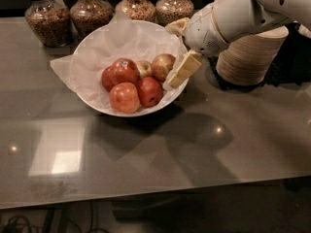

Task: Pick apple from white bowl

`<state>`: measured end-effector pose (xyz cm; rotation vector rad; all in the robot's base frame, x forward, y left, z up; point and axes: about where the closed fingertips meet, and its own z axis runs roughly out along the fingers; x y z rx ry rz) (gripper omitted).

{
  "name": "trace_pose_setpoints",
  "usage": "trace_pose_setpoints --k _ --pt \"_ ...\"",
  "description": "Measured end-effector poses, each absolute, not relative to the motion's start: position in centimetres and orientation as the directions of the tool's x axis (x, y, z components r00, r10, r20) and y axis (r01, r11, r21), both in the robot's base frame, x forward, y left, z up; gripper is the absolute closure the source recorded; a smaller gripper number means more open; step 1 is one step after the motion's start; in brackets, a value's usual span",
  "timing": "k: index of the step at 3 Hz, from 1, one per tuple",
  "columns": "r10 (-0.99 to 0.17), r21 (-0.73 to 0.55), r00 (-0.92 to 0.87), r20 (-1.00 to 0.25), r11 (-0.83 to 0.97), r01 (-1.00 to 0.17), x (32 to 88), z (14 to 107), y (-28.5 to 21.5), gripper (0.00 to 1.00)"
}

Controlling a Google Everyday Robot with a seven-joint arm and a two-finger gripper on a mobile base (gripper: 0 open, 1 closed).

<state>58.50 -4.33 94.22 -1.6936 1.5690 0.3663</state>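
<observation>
The white bowl (92, 98), lined with crumpled white paper, stands on the grey table. It holds several apples. The pale yellow-green, reddish-blushed apple (163, 66) lies at the right of the pile, next to a smaller yellowish apple (144, 68) and a deep red stickered apple (124, 71). My gripper (179, 50) hangs over the bowl's right rim, just right of the pale apple. It is open and holds nothing. Its near beige finger (182, 71) reaches down inside the rim, close beside the apple.
Two more red apples (125, 97) lie at the front of the bowl. Several glass jars (43, 21) of grain stand along the back edge. A stack of beige paper bowls (250, 55) stands right of my gripper.
</observation>
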Motion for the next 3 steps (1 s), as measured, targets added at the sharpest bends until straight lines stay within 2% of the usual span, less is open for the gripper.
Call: trace_pose_setpoints --k 1,3 --pt "-0.714 -0.338 0.188 -0.675 0.072 -0.938 58.5 93.8 -4.4 0.14" --pt "-0.727 -0.32 0.166 -0.667 0.078 -0.944 58.6 92.3 -4.5 0.15"
